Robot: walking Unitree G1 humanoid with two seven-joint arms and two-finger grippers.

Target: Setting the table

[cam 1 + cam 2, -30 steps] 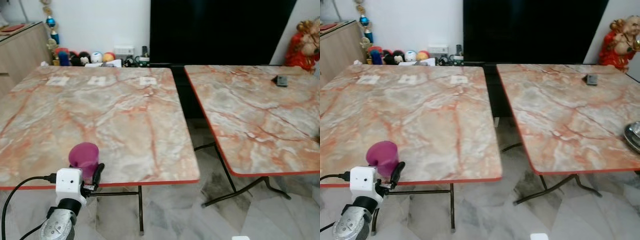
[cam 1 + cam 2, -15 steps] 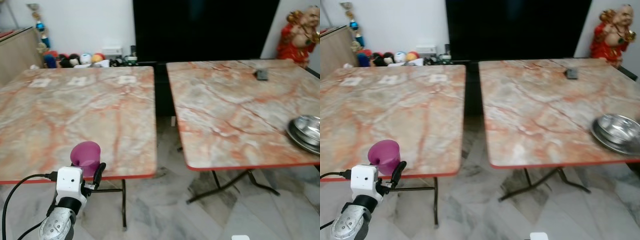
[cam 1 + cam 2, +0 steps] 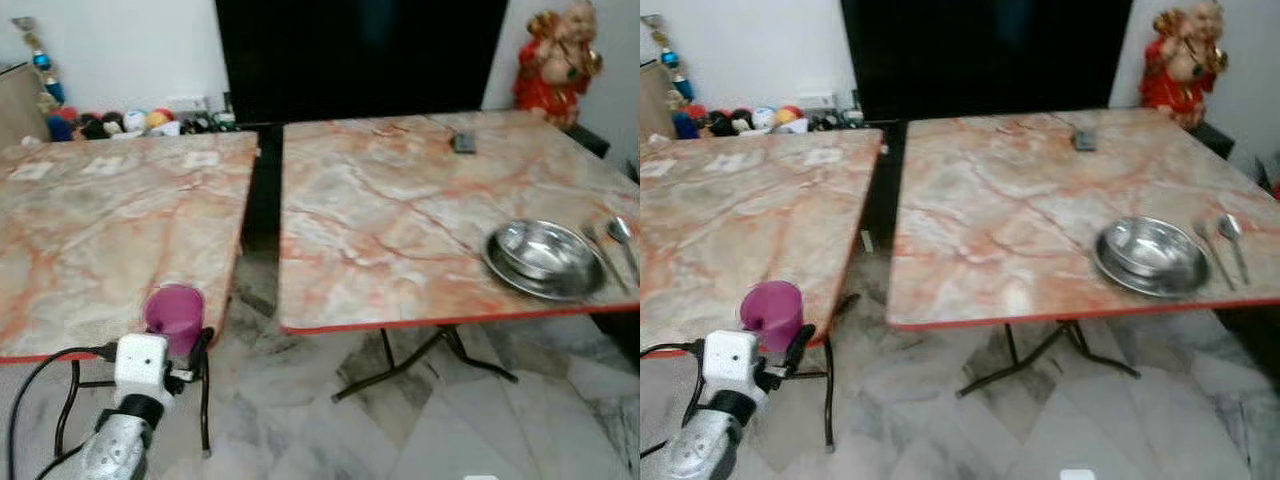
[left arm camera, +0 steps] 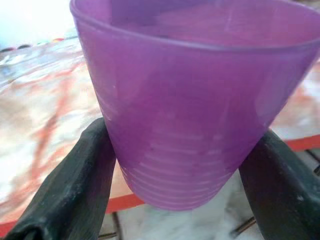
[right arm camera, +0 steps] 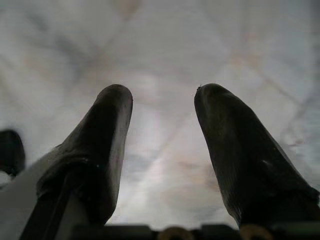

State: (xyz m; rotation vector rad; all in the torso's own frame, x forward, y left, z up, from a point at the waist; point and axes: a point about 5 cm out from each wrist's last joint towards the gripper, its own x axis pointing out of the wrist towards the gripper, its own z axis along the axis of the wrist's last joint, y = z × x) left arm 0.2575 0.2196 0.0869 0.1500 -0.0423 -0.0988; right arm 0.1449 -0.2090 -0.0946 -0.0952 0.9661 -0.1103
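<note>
- A purple plastic cup (image 4: 190, 100) is held between the two black fingers (image 4: 65, 190) of the left tool (image 3: 178, 345), upright, with the fingers pressed on opposite sides of its lower ribbed wall.
- The cup is judged to be light and rather thin-walled, so a gentle squeeze should be enough; too hard a squeeze could deform it. The smooth tapered wall may slip upward out of the fingers, and the ribbed lower band is judged to be the best place for the hold.
- The right tool (image 5: 162, 125) is seen with its fingers apart and nothing between them; only the pale floor is in front of it.
- Just behind the held cup, the edge of the left counter (image 3: 100, 230) is seen.
- Farther away and to the right of the left tool, the second counter (image 3: 400, 220) carries a steel plate with a bowl (image 3: 545, 258), and a spoon (image 3: 622, 236) just beside it.
- The place next to that plate is judged to be a likely spot for the cup.
</note>
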